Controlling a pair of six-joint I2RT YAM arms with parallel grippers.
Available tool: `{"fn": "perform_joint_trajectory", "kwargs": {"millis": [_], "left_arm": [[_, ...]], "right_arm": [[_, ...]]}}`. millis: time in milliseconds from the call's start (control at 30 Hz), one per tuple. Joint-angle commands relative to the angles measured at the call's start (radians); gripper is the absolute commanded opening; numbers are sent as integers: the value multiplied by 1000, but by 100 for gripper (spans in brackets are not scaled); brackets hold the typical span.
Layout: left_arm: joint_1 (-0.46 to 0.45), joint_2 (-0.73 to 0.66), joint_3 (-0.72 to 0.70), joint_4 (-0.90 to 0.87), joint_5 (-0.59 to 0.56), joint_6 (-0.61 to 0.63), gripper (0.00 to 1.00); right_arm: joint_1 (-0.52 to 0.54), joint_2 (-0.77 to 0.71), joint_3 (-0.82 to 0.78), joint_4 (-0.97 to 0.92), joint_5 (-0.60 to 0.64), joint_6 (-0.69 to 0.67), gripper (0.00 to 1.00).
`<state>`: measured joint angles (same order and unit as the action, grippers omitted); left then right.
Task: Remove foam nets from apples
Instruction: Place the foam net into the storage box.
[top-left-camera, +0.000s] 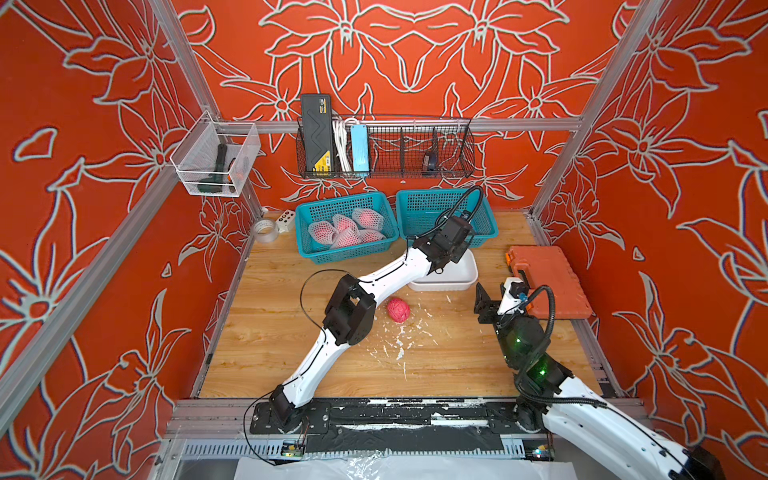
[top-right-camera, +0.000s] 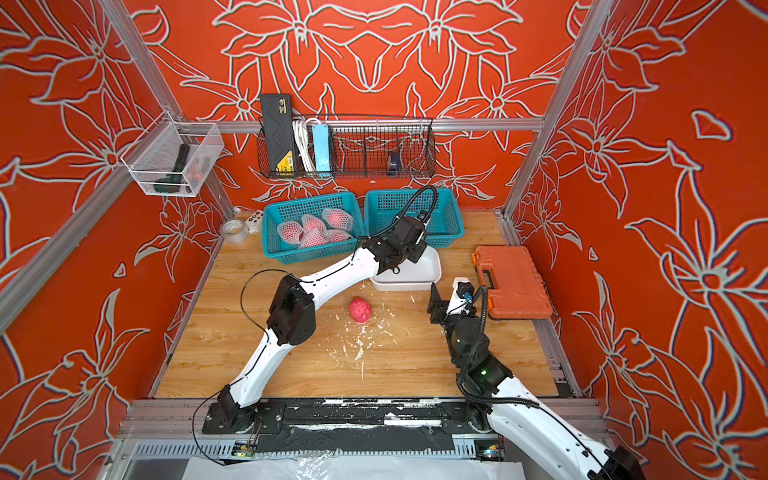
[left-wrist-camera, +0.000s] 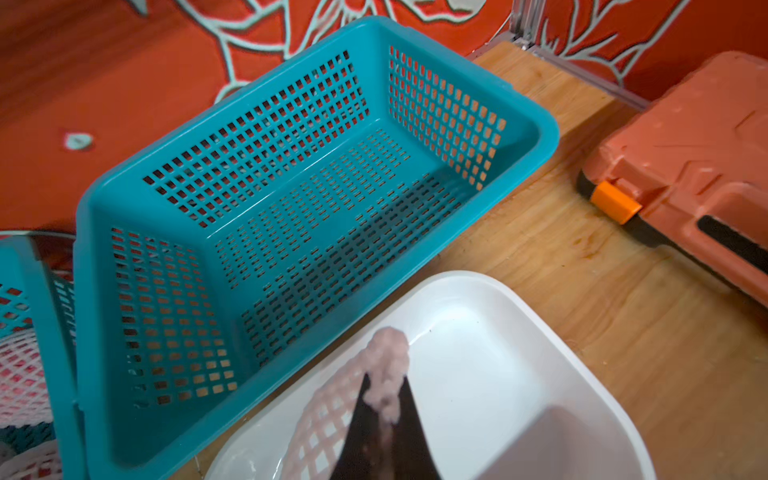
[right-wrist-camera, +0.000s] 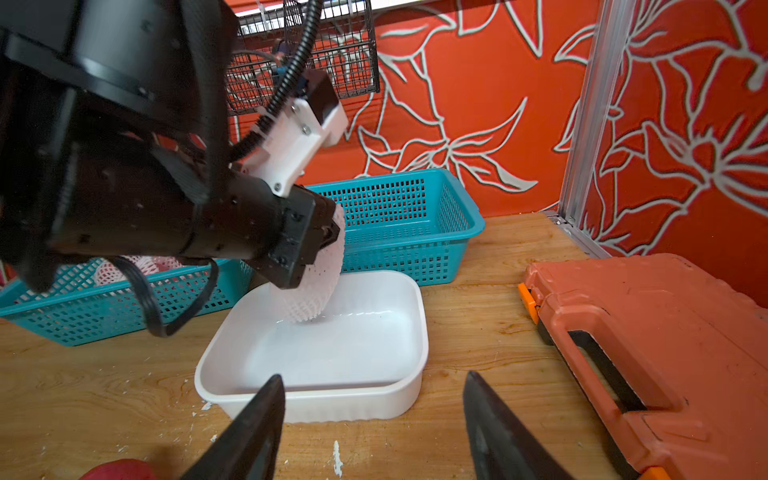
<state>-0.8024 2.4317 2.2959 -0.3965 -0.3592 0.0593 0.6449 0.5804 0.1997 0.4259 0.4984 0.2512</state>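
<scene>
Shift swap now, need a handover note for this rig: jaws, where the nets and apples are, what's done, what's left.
Left gripper: jaws shut on a white foam mesh net, held over the white plastic tray.
Right gripper: open, empty, above the wooden table.
One bare red apple on the table; about five netted apples in a teal plastic basket.
Done: one apple stripped. Left: drop net, strip the rest.

The wooden worktop (top-left-camera: 270, 353) carried a teal basket (top-left-camera: 347, 252) at the back, with a second basket (top-left-camera: 419, 208) just beside it. A white tray (top-left-camera: 459, 274) lay in front of that, and an orange tool case (top-left-camera: 548, 286) sat to the right. A bare red apple (top-left-camera: 398, 309) lay near the middle by white crumbs (top-left-camera: 400, 353), and a tape roll (top-left-camera: 266, 239) sat in the far left corner.
</scene>
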Motion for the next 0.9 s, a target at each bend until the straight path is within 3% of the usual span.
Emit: {"fn": "perform_joint_trajectory", "kwargs": {"millis": [0, 33, 67, 100, 133, 200, 500, 600, 733, 867], "left_arm": [[-28, 46, 65, -93, -102, 51, 0], [-27, 46, 60, -93, -91, 50, 2], [-28, 40, 54, -93, -76, 50, 11], [-28, 31, 48, -89, -53, 47, 41], [-28, 18, 36, -83, -27, 46, 58], [-29, -17, 0, -56, 24, 43, 77], [-32, -137, -38, -31, 111, 70, 91], [-28, -186, -63, -6, 175, 81, 92], [19, -310, -240, 109, 325, 29, 89], [85, -485, -500, 229, 350, -22, 83]], "right_arm": [[-7, -4, -12, 1, 20, 21, 68], [-7, 0, -13, 3, 18, 21, 68], [-8, 2, -13, 3, 16, 21, 68], [-8, 4, -11, 3, 16, 20, 68], [-8, 6, -11, 4, 16, 21, 68], [-9, 10, -12, 9, 15, 22, 68], [-11, 17, -9, 9, 5, 22, 68], [-11, 20, -9, 12, 0, 23, 68], [-13, 20, -8, 11, -4, 19, 68], [-14, 30, -7, 25, -35, -2, 68]]}}
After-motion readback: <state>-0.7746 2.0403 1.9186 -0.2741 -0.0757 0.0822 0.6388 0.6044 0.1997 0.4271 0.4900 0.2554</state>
